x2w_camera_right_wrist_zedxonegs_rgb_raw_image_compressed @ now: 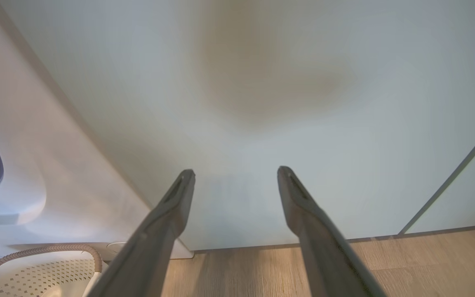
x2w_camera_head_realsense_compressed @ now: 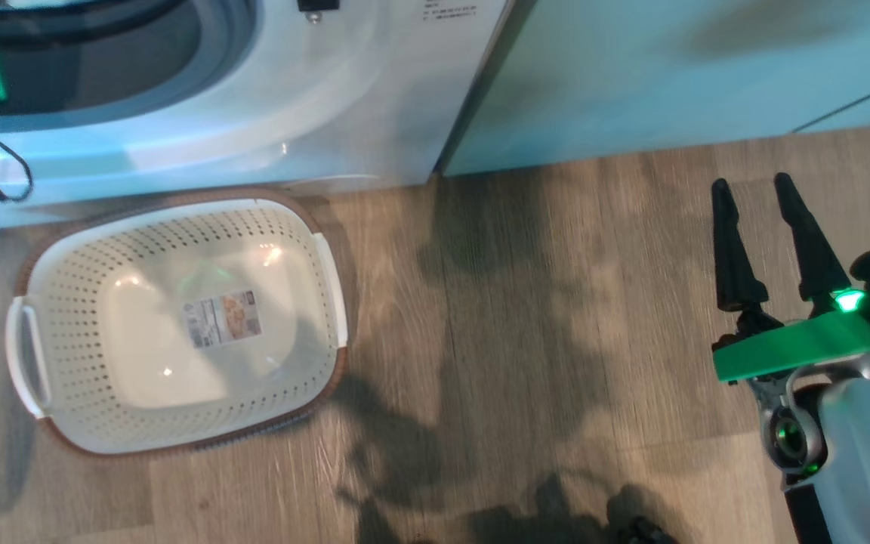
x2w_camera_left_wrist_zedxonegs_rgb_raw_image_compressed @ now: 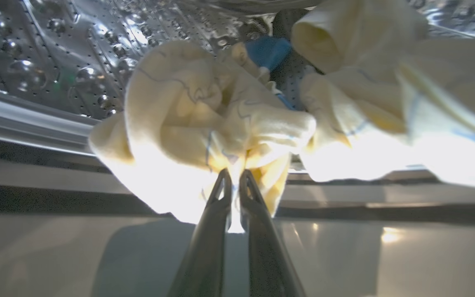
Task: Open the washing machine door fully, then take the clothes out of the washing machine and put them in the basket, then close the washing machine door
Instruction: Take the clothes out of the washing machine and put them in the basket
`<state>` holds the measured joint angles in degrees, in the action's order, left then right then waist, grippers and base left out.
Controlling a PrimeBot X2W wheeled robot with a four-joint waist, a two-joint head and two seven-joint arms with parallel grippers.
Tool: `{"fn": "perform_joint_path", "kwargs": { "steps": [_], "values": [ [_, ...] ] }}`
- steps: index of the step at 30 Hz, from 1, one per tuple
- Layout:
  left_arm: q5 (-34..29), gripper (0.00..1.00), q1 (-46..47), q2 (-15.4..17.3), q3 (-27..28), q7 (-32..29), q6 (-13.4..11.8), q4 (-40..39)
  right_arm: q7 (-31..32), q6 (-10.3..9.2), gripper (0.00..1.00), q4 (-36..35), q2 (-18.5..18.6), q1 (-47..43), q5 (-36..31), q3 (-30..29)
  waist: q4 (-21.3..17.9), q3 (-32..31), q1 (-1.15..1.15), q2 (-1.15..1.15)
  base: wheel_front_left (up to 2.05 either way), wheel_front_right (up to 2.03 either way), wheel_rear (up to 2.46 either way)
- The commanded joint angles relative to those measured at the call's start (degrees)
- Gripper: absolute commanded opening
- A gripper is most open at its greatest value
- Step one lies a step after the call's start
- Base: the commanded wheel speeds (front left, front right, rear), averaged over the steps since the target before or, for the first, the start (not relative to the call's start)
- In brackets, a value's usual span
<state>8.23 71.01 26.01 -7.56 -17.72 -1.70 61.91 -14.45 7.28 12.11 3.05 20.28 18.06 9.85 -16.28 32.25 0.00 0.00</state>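
In the left wrist view my left gripper (x2w_camera_left_wrist_zedxonegs_rgb_raw_image_compressed: 234, 175) is shut on the clothes (x2w_camera_left_wrist_zedxonegs_rgb_raw_image_compressed: 204, 123), a bunched pale yellow garment with blue trim, at the mouth of the perforated steel drum (x2w_camera_left_wrist_zedxonegs_rgb_raw_image_compressed: 56, 53). More cream fabric (x2w_camera_left_wrist_zedxonegs_rgb_raw_image_compressed: 406, 103) hangs at the right. The white washing machine (x2w_camera_head_realsense_compressed: 314, 98) fills the head view's top left, its grey gasket (x2w_camera_head_realsense_compressed: 231, 38) showing. On the floor in front of it stands the cream basket (x2w_camera_head_realsense_compressed: 178, 317) with nothing inside but its label sticker. Over the floor at the right, my right gripper (x2w_camera_head_realsense_compressed: 754, 189) is open with nothing between its fingers (x2w_camera_right_wrist_zedxonegs_rgb_raw_image_compressed: 177, 198). The door is out of view.
Pale green cabinet panels (x2w_camera_head_realsense_compressed: 669, 75) stand right of the machine and face the right gripper (x2w_camera_right_wrist_zedxonegs_rgb_raw_image_compressed: 236, 171). Wooden floor (x2w_camera_head_realsense_compressed: 526, 340) stretches between the basket and the right arm. A corner of the basket (x2w_camera_right_wrist_zedxonegs_rgb_raw_image_compressed: 35, 272) shows low in the right wrist view.
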Motion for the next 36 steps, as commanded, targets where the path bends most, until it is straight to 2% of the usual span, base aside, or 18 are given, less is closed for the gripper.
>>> {"fn": "perform_joint_path", "kwargs": {
  "steps": [1, 9, 18, 27, 30, 36],
  "values": [
    [0.76, 0.0, -0.98, 2.03, 0.84, 1.37, 0.94, -1.57, -0.55, 0.21, 1.0, -1.35, -0.17, -1.18, -0.61, 0.27, 0.75, -1.52, 0.0, 0.0, 0.0, 0.0, 0.0],
    [4.51, 0.0, -6.76, -0.84, 1.04, 4.62, 6.09, -2.47, -0.55, 0.21, 1.0, -0.68, -0.17, -3.77, -2.21, -1.22, 3.67, -6.95, 0.0, 0.0, 0.0, 0.0, 0.0],
    [8.41, 0.0, -15.82, -4.93, 0.44, 5.84, 8.28, -5.84, -0.55, 0.21, 1.0, -0.04, 0.11, -6.98, -3.08, -2.28, 7.2, -13.38, 0.0, 0.0, 0.0, 0.0, 0.0],
    [11.41, 0.0, -27.66, -9.36, -1.46, 5.79, 8.8, -14.25, -0.55, 0.21, 1.0, 0.52, 1.22, -10.58, -3.16, -2.78, 10.63, -19.19, 0.0, 0.0, 0.0, 0.0, 0.0],
    [12.56, 0.0, -34.0, -11.89, -2.14, 4.97, 8.31, -18.43, -0.55, 0.21, 1.0, 0.75, 1.5, -11.89, -3.06, -3.25, 11.95, -21.23, 0.0, 0.0, 0.0, 0.0, 0.0],
    [13.61, 0.0, -42.23, -14.94, -3.2, 4.68, 6.89, -23.54, -0.55, 0.21, 1.0, 0.88, 1.77, -13.26, -3.06, -3.03, 13.33, -23.42, 0.0, 0.0, 0.0, 0.0, 0.0]
  ]
}}
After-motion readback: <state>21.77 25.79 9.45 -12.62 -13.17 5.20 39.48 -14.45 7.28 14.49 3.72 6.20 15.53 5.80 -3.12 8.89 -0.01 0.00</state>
